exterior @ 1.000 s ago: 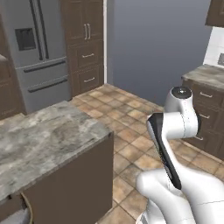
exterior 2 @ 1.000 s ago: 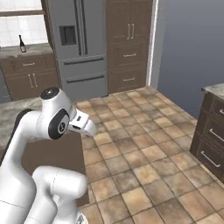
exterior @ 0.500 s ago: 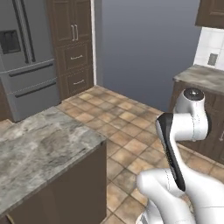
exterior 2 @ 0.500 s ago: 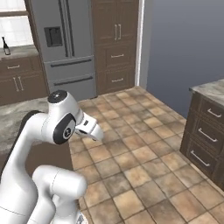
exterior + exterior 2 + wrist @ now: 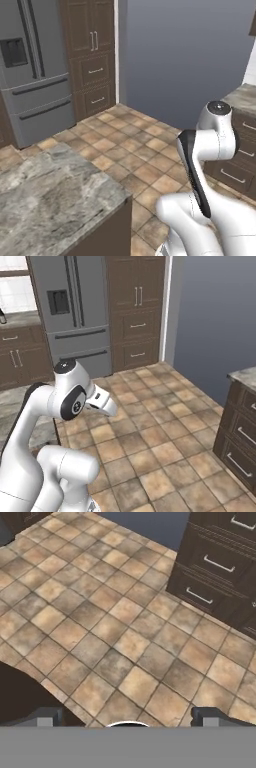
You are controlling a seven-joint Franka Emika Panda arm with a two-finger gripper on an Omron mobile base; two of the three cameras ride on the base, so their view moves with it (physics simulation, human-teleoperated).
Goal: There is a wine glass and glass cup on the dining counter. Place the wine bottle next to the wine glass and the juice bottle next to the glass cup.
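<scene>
Above the tiled floor (image 5: 125,627) my claw (image 5: 128,718) hangs wide, empty, tucked for travel. Dining counter (image 5: 50,200) sits at my left, its visible stretch bare; a dark bottle partly in sight on the far counter, glass and cup not in sight.

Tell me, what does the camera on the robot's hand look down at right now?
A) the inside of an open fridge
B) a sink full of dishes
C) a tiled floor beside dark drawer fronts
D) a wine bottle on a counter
C: the hand view shows the brown tiled floor running up to dark cabinet drawers, with the open gripper holding nothing.
</scene>
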